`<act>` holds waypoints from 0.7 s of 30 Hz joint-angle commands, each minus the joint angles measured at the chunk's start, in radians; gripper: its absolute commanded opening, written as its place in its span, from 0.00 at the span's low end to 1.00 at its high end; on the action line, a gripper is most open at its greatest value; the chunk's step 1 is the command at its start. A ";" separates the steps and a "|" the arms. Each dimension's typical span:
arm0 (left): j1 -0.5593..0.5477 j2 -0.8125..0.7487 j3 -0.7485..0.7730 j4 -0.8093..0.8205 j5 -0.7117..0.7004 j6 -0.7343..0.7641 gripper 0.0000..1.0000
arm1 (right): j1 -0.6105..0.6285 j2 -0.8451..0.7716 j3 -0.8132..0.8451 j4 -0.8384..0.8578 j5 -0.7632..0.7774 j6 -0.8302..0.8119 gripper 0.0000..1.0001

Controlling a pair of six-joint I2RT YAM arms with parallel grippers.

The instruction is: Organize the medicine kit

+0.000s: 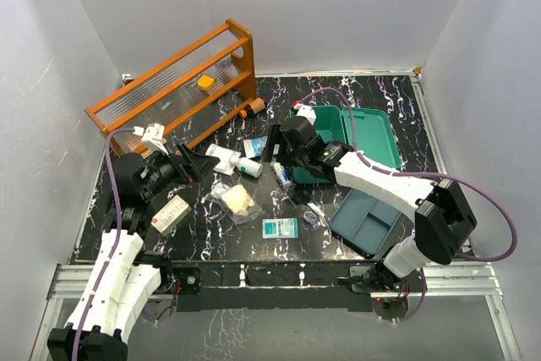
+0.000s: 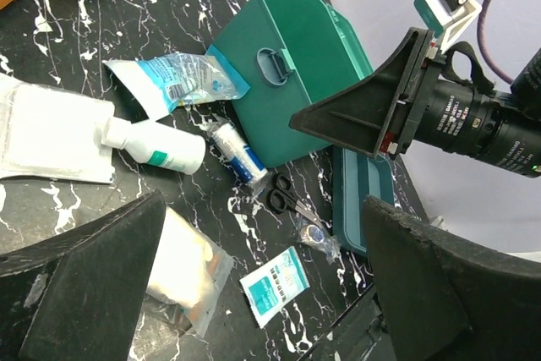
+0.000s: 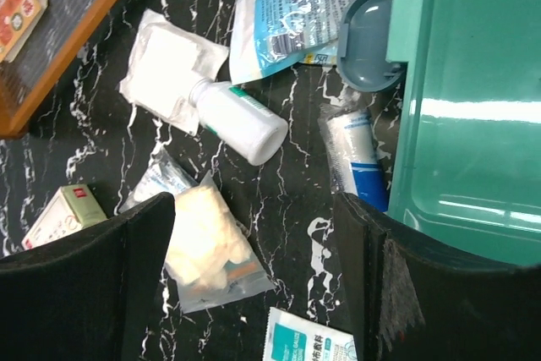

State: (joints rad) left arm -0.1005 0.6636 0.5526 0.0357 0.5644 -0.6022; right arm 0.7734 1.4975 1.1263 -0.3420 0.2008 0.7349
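1. Medicine kit [image 1: 376, 137]: a teal-green box with its lid open. It lies at 2 o'clock on the black marbled table [image 1: 211, 238], and its latch side faces 9 o'clock, toward the loose supplies.
2. Right gripper [image 3: 254, 200]: the jaws are wide apart and hold nothing. It hangs just beside the kit's 9 o'clock wall, above the bandage roll.
3. Left gripper [image 2: 263, 200]: the jaws are fully spread and empty. It sits at 9 o'clock of the table and points toward 3 o'clock, facing the right gripper across the supplies.
4. White bottle [image 3: 241, 120]: lies on its side at the table's centre. Its neck rests on a white gauze packet [image 3: 165, 69].
5. Blue-printed pouch [image 3: 287, 14]: lies at 12 o'clock of the bottle. One end reaches the kit's grey latch [image 3: 368, 40].
6. Bandage roll [image 3: 355, 154]: white with a blue band, lying against the kit's latch-side wall.
7. Cotton bag [image 3: 207, 243]: a clear bag at 6 o'clock of the bottle. A teal sachet [image 3: 308, 346] lies at 5 o'clock of it.
8. Scissors [image 2: 287, 196]: black-handled, at 4 o'clock of the bandage roll in the left wrist view.
9. Red-and-white carton [image 1: 172, 213]: at 8 o'clock of the table.
10. Blue-grey divided tray [image 1: 365, 221]: at 4 o'clock of the table, near the kit.
11. Orange wooden rack [image 1: 173, 86]: at 11 o'clock of the table. An amber bottle with an orange cap [image 1: 252, 108] lies at its 3 o'clock end.
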 commanded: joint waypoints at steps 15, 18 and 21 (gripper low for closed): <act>-0.004 0.043 0.015 -0.014 -0.044 0.045 0.99 | 0.010 0.037 0.099 -0.210 0.333 0.009 0.75; -0.004 0.044 0.017 -0.017 -0.042 0.049 0.99 | 0.008 0.025 0.084 -0.239 0.377 0.016 0.75; -0.004 0.051 0.023 -0.025 -0.039 0.054 0.99 | -0.001 0.012 0.063 -0.249 0.403 0.008 0.76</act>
State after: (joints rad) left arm -0.1005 0.7113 0.5526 0.0143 0.5262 -0.5709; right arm 0.7807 1.5581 1.1957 -0.5640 0.5022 0.7380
